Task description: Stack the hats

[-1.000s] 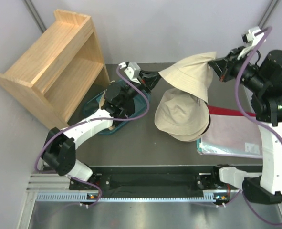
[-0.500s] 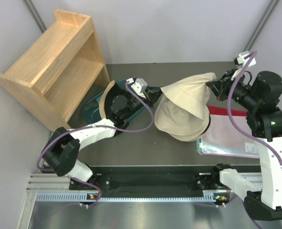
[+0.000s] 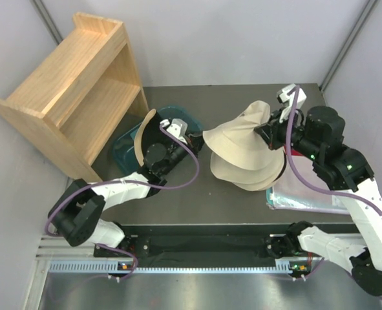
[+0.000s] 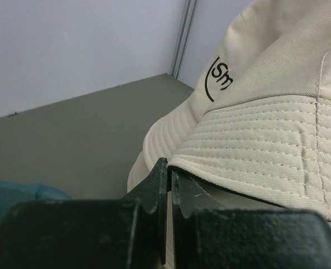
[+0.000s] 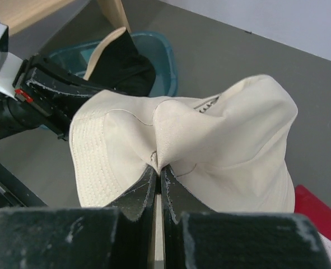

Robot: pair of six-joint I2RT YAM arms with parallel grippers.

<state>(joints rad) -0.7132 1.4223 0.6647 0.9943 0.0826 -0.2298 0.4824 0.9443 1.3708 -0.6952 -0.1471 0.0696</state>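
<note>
A cream bucket hat [image 3: 239, 139] hangs between both grippers, just above a stack of cream hats [image 3: 252, 174] on the table. My right gripper [image 3: 263, 131] is shut on a pinch of its crown [image 5: 158, 163]. My left gripper [image 3: 200, 137] is shut on the edge of its brim [image 4: 169, 168]; an "Sm" logo [image 4: 220, 78] shows on the crown. Another hat [image 3: 145, 132], cream with its black lining showing, stands in the teal tub [image 3: 185, 117] and also shows in the right wrist view [image 5: 117, 61].
A wooden shelf unit [image 3: 74, 84] stands at the back left beside the tub. A clear plastic bag [image 3: 310, 190] and a red flat item [image 3: 305, 153] lie to the right of the stack. The left arm [image 5: 53, 95] reaches in from the left.
My right gripper has carried the cream hat left and down, over the stack. My left gripper has moved nearer with the brim, and the hat now sags lower.
</note>
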